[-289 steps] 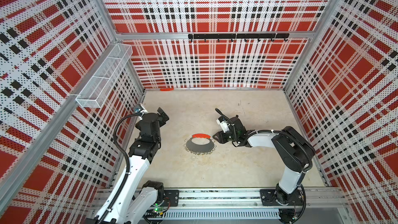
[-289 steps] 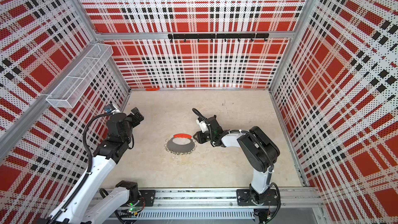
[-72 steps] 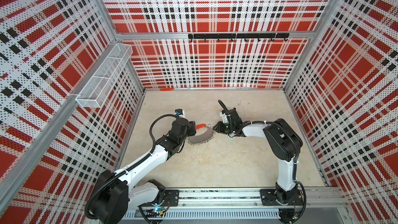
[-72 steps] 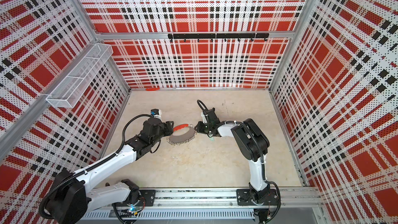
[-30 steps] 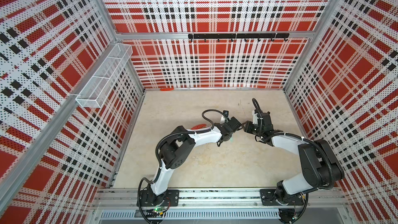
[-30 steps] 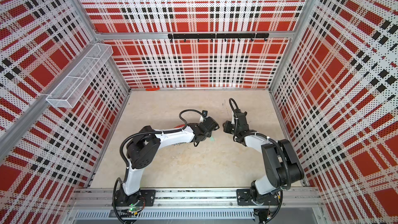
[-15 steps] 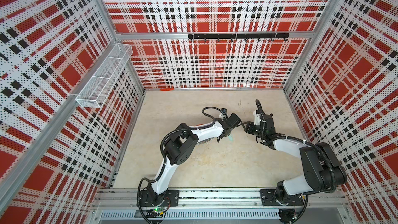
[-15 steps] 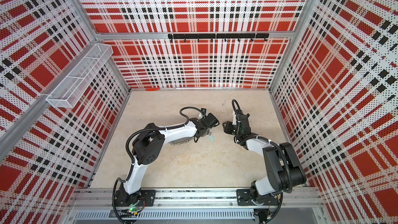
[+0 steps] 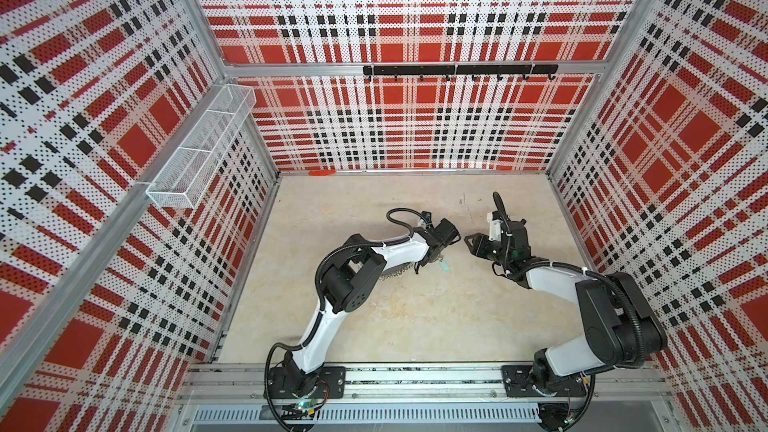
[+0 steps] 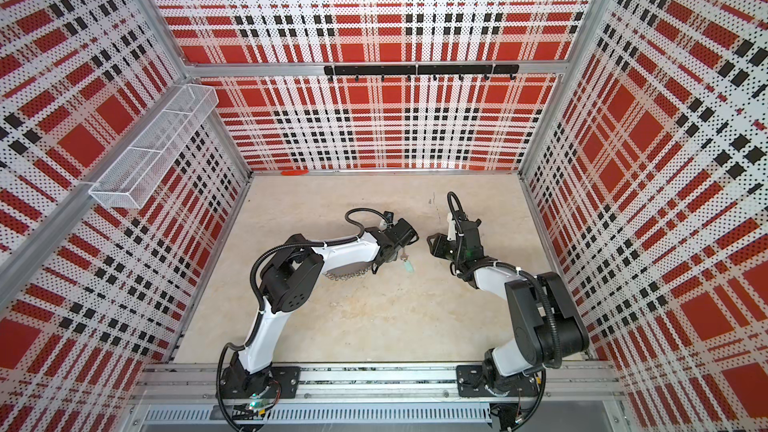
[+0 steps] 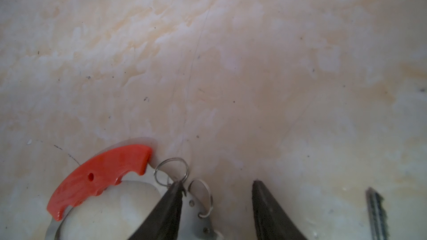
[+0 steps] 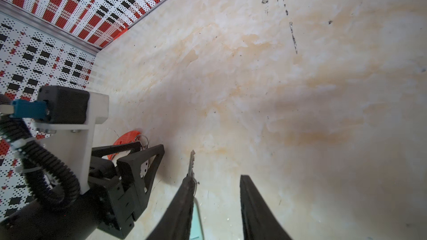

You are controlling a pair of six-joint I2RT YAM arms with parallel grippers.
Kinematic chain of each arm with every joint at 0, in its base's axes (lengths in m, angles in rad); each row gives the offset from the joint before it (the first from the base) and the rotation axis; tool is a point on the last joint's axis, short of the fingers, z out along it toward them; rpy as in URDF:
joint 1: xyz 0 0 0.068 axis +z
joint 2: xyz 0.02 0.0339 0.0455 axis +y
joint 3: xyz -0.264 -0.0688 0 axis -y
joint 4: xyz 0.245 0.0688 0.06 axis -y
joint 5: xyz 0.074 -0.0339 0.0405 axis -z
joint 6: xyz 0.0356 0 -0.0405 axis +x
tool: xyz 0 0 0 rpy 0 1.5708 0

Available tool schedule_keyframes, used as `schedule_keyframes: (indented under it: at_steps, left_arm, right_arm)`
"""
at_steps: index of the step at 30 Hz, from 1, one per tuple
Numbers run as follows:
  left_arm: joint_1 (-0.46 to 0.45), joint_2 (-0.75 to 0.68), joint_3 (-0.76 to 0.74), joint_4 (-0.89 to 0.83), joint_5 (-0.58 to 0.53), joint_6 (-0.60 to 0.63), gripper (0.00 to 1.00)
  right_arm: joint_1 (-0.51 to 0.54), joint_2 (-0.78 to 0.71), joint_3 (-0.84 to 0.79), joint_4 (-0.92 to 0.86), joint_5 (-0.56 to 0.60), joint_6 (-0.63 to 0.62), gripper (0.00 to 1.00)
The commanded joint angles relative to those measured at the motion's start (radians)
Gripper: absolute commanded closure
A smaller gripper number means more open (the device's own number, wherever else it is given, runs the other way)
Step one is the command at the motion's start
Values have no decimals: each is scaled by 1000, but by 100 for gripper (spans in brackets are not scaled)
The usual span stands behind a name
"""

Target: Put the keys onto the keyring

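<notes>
Left gripper (image 11: 216, 183): fingers parted, gripping nothing. One fingertip (image 11: 171, 204) touches a small wire loop (image 11: 171, 169) of the keyring (image 11: 99, 178), whose red section lies just outside that finger. The keyring's grey plate and another loop reach into the gap; the rest is bare table (image 11: 231, 65). The key (image 11: 375, 211) lies beyond the other finger, apart from it.

Right gripper (image 12: 216, 177): fingers parted, nothing clamped. The key's blade pokes past one fingertip (image 12: 184, 195). The teal tag (image 12: 198, 220) sits just inside the gap beside that finger; whether they touch, cannot tell. In both top views the tag lies on the table between the two grippers.
</notes>
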Motion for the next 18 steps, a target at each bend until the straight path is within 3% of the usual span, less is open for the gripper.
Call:
schedule_keyframes:
  at_steps: [1, 13, 18]
  left_arm:
    - [5, 23, -9, -15, 2, 10, 53]
    - [14, 12, -52, -15, 0, 14, 57]
    - [17, -4, -74, -15, -4, 14, 63]
  right_arm:
    - [-11, 11, 3, 32, -8, 8, 63]
    - [-12, 10, 2, 39, -14, 11, 64]
    - [-12, 13, 1, 45, -20, 15, 64]
